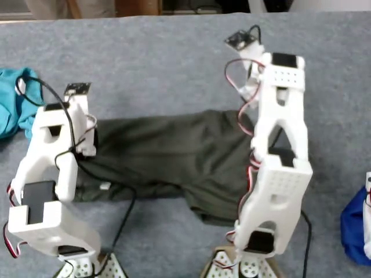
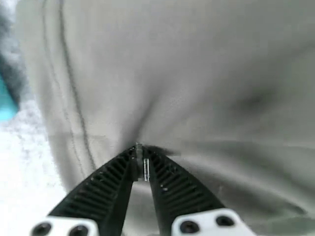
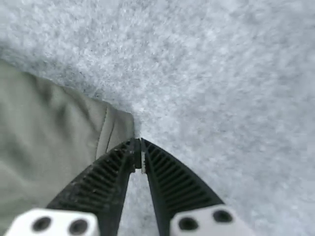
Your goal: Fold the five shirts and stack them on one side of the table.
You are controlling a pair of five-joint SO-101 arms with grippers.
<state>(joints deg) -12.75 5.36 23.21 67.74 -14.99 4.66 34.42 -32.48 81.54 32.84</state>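
A dark olive shirt (image 1: 174,156) lies spread across the middle of the grey table (image 1: 174,58), partly folded. My left gripper (image 2: 139,152) is shut on a pinch of the shirt (image 2: 197,73) near its left edge, and the cloth puckers toward the tips. In the high view that gripper (image 1: 93,145) sits under the left arm at the shirt's left end. My right gripper (image 3: 138,147) is shut at the far right corner of the shirt (image 3: 44,147), with the hem running in under one finger. From above it (image 1: 250,113) is at the shirt's upper right corner.
A teal shirt (image 1: 14,104) is bunched at the left edge of the table, and a sliver of teal cloth (image 2: 5,105) shows beside the olive one. A blue shirt (image 1: 355,226) lies at the right edge. Bare grey table stretches behind the olive shirt.
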